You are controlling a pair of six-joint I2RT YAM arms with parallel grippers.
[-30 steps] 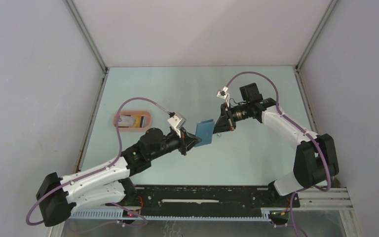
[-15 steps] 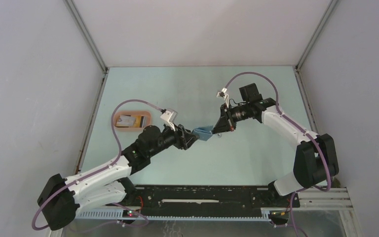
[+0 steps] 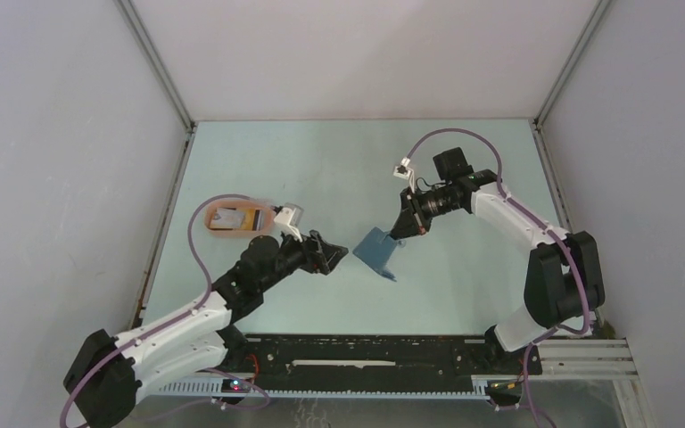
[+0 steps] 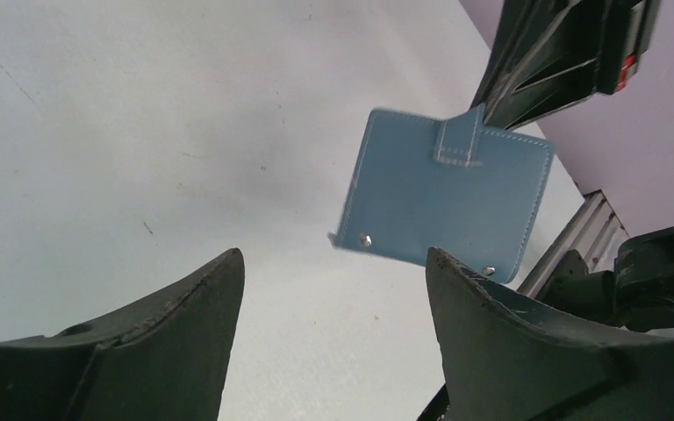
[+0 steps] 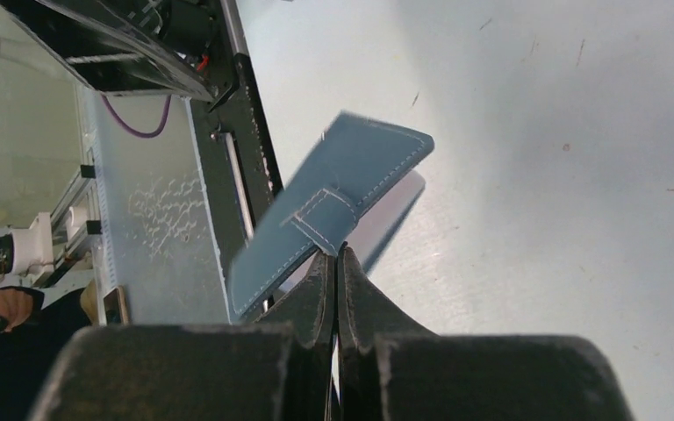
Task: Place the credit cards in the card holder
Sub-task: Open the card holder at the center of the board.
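One card holder (image 3: 375, 251) to watch, blue and tilted, hanging over the middle of the table (image 3: 321, 160) a shade toward 6 o'clock. Its lower corner does not touch the surface. The right gripper (image 3: 399, 234) sits at the holder's 1 o'clock with its jaws pressed tight together, pinching the stitched strap tab on the holder's upper edge. The right wrist view shows the strap right at the fingertips. At the holder's 9 o'clock, just beside it but apart, the left gripper (image 3: 334, 253) stands with jaws spread wide and nothing between them. In the left wrist view we look straight at the holder's outer face and two metal snaps. Out at 10 o'clock, well apart, the credit cards (image 3: 251, 218) lie in a pink tray (image 3: 211, 218): one orange, one whitish.
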